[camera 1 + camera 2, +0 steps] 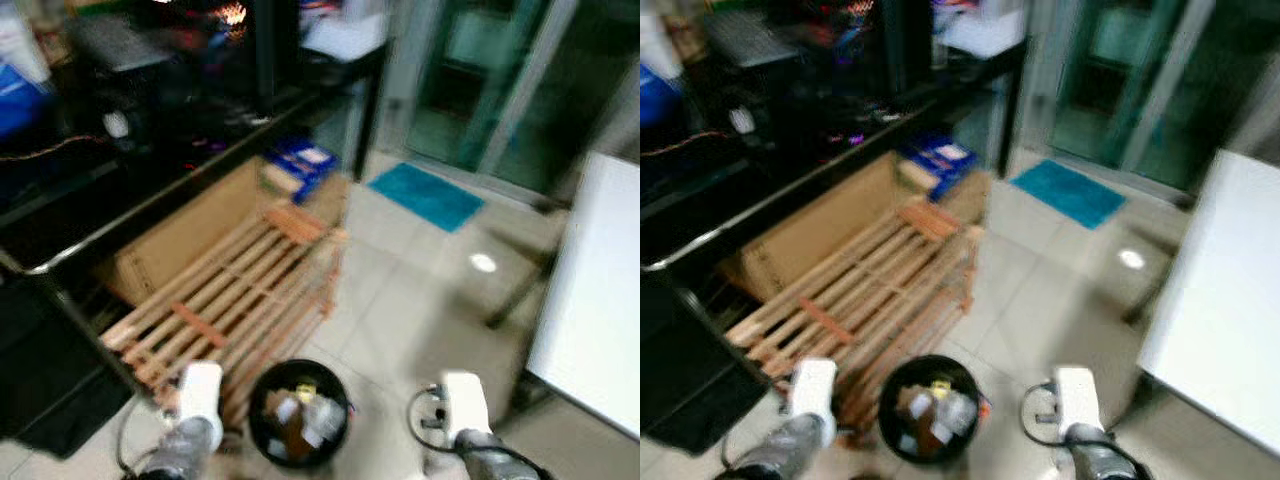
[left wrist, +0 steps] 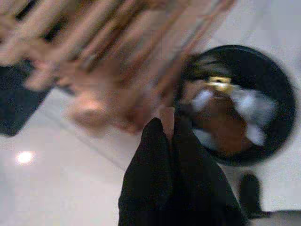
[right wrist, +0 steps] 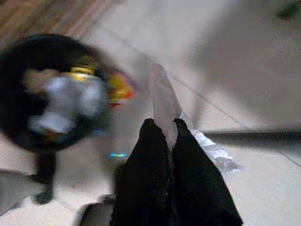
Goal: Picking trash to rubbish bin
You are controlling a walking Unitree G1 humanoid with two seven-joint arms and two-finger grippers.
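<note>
Black rubbish bin [image 1: 298,415]: on tiled floor [image 1: 420,290], holding trash, beside wooden slatted rack [image 1: 235,300]. Right claw [image 3: 162,126]: pinched on clear plastic wrapper [image 3: 164,101], near bin. Left claw [image 2: 164,123]: fingers together, small pinkish-brown piece held.

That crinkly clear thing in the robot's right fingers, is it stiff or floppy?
The clear plastic wrapper is probably light and thin. It looks creased where the right gripper pinches it, so it likely flops and crumples, though the view is blurred.
</note>
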